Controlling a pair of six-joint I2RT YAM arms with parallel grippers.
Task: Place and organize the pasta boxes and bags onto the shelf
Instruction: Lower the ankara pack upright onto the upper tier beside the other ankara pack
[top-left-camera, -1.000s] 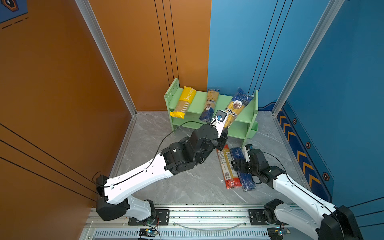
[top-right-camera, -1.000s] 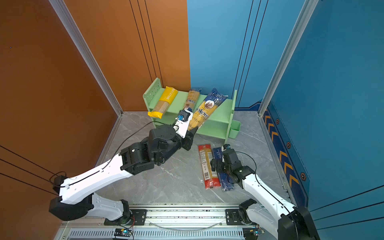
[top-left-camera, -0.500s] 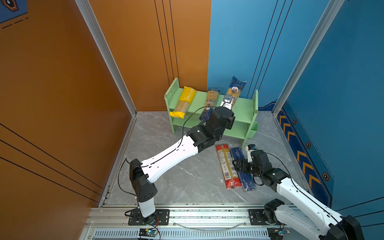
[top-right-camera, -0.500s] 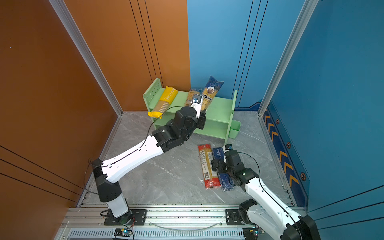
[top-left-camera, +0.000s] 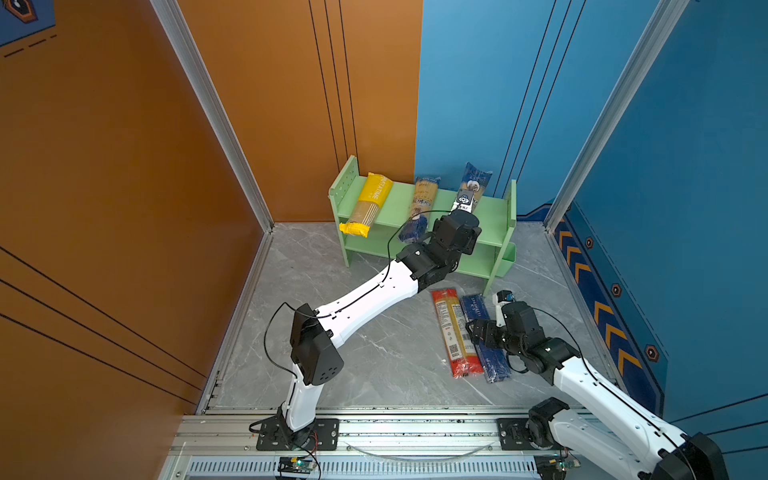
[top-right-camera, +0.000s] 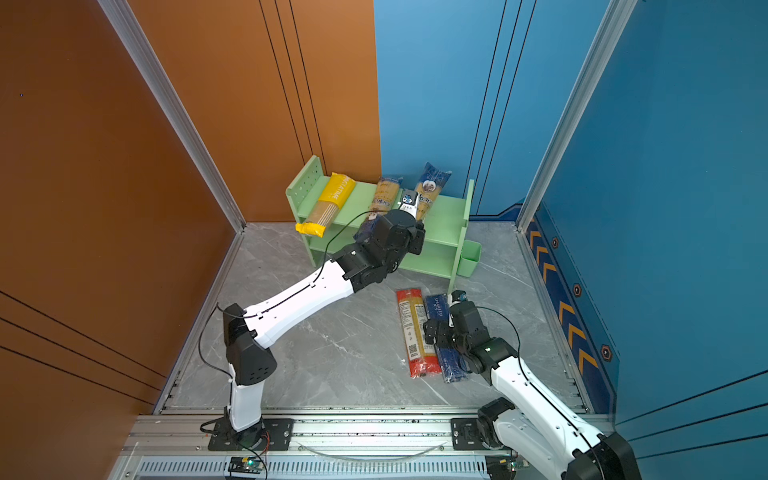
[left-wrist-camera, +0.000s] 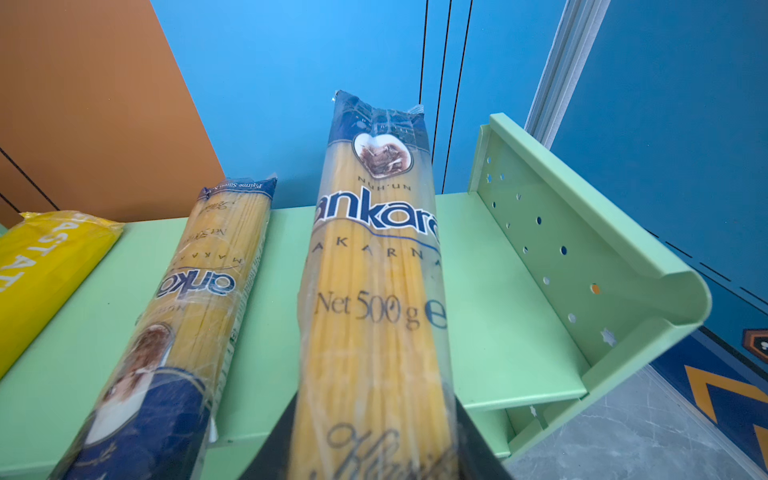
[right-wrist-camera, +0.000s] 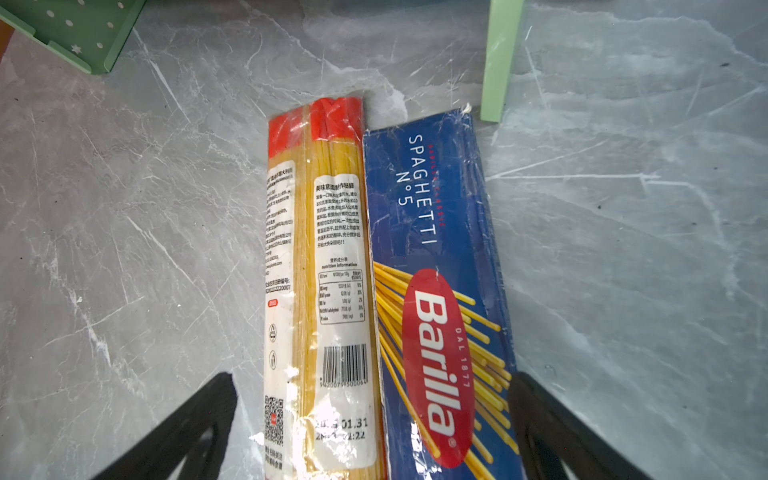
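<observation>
In both top views the held ankara pack (top-left-camera: 473, 189) is seen tilted above the upper tier of the shelf (top-left-camera: 496, 216). It is clamped at its near end by the left jaws, beside a second ankara pack (top-left-camera: 424, 199) and the yellow pack (top-left-camera: 370, 201) lying there. In the left wrist view its far end appears raised off the tier; released so, it could be tipped off the front edge. In the right wrist view the right jaws are spread wide around the red-ended pack (right-wrist-camera: 320, 270) and the Barilla box (right-wrist-camera: 440, 291) on the worktop (right-wrist-camera: 124, 208); both might be pinched together.
</observation>
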